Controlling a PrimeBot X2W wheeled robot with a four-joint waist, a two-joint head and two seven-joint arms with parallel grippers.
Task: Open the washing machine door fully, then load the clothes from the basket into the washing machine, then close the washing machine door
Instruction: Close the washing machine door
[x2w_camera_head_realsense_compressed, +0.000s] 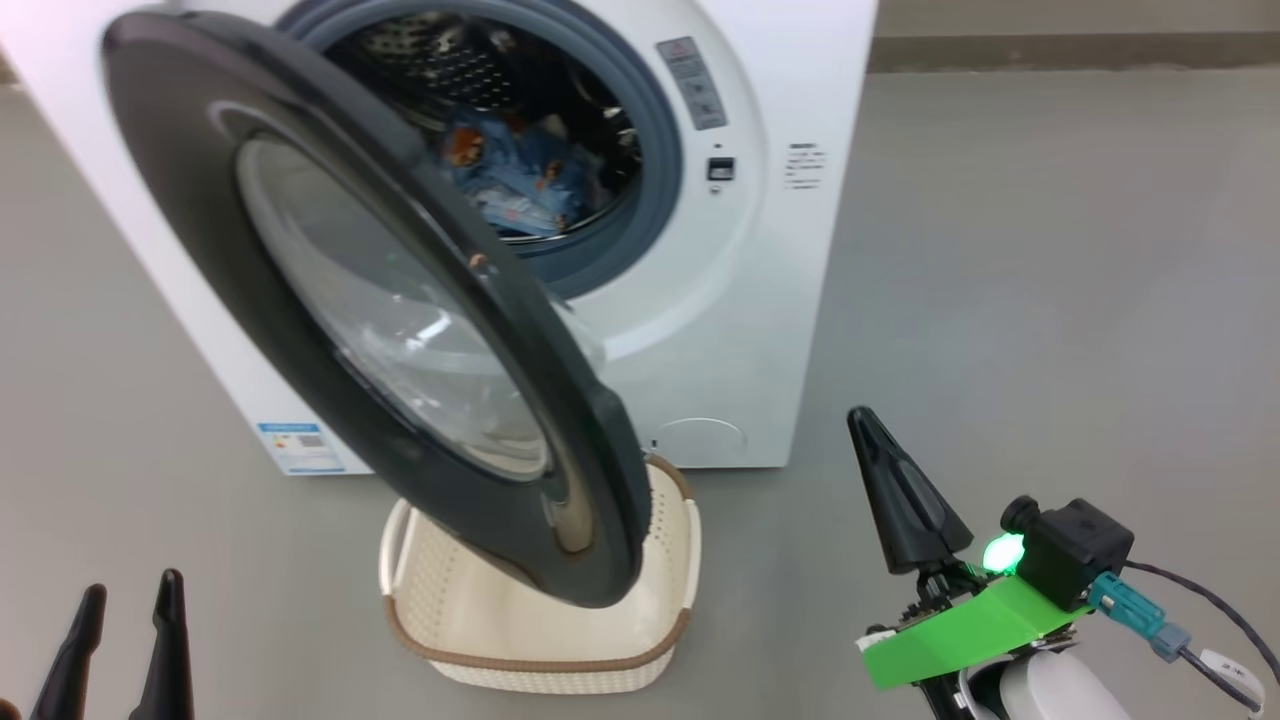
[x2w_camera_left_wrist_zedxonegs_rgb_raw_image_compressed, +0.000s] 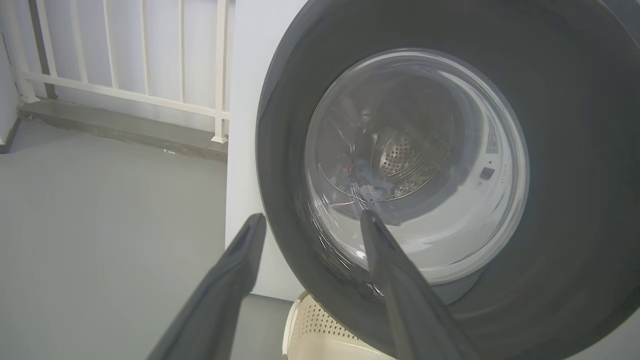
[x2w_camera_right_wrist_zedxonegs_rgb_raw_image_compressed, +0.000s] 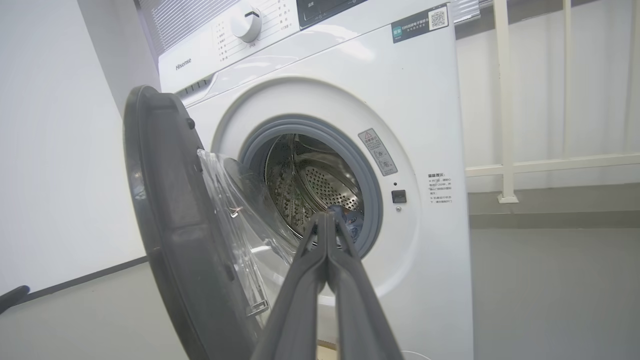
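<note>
— Clothes (x2w_camera_head_realsense_compressed: 510, 180) in the drum (x2w_camera_head_realsense_compressed: 430, 60), basket (x2w_camera_head_realsense_compressed: 470, 600) bare beneath the half-open door (x2w_camera_head_realsense_compressed: 400, 320). Swing it closed now?
— Yes. Left gripper (x2w_camera_head_realsense_compressed: 133, 590) splayed, right gripper (x2w_camera_head_realsense_compressed: 865, 425) pressed together, empty. Push the black ring (x2w_camera_head_realsense_compressed: 580, 440) squarely, slowly.

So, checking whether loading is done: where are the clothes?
The clothes lie inside the washing machine, upper middle of the head view, seen just past the open door and above the basket.
</note>
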